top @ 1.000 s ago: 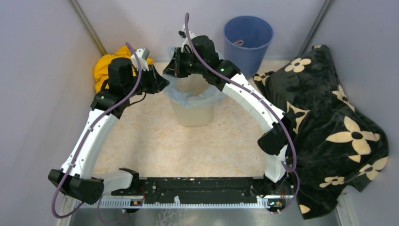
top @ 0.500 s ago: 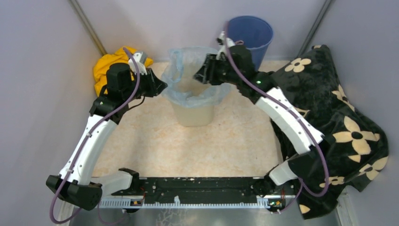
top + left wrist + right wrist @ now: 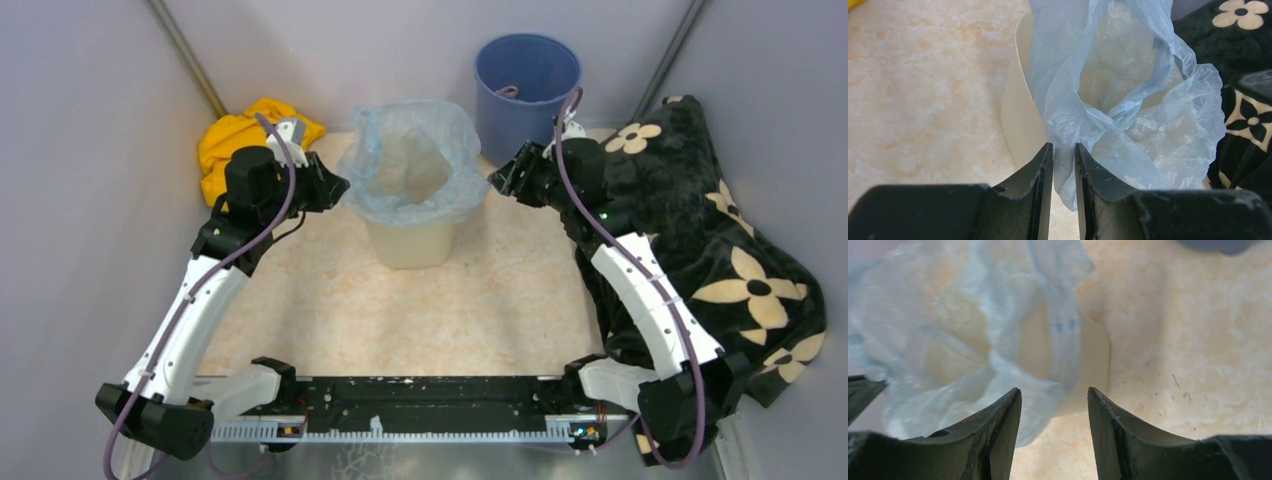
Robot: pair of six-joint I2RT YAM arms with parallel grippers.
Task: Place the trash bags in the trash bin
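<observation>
We see left gripper [image 3: 1064,150] nipped nearly closed on trash bag [image 3: 1128,100] edge | right gripper [image 3: 1054,392] spread apart, holding nothing, near trash bin [image 3: 1020,115]

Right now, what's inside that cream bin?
A pale-blue trash bag lines the trash bin, its edge spilling over the rim, one fold pinched in the left gripper. The crumpled plastic covers the bin's bottom, so whatever lies under it cannot be seen.

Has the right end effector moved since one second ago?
Yes. The right end effector went rightward, from above the trash bin to beside it, near the blue bucket.
</observation>
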